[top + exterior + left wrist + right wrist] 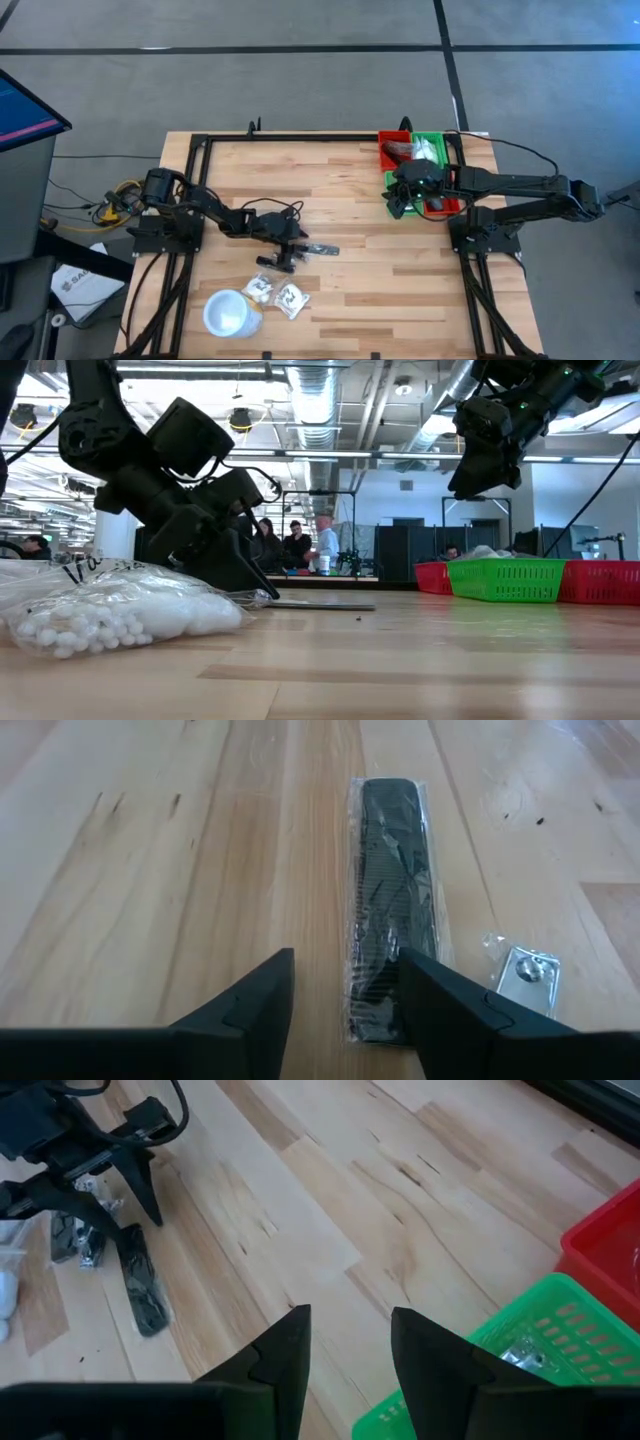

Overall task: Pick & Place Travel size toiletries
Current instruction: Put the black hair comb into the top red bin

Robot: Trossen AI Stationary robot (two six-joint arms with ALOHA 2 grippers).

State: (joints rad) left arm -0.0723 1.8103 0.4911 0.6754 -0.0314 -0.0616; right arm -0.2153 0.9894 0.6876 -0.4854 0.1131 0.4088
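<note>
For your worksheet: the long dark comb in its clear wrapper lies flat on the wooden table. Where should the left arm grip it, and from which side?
Grip the comb across its narrow width, near the end by the left gripper, coming down from above. It lies flat, long and thin, so only its long edges offer opposing faces; the open fingers don't yet straddle that end.

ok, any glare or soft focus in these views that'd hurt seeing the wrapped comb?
Left wrist view: the clear wrap on the comb throws mild glare, yet the teeth read fine. Low view: the sachet of white beads close to the lens looks soft, and the bright ceiling lights leave the left gripper in silhouette. High view: even light, little shadow.
</note>
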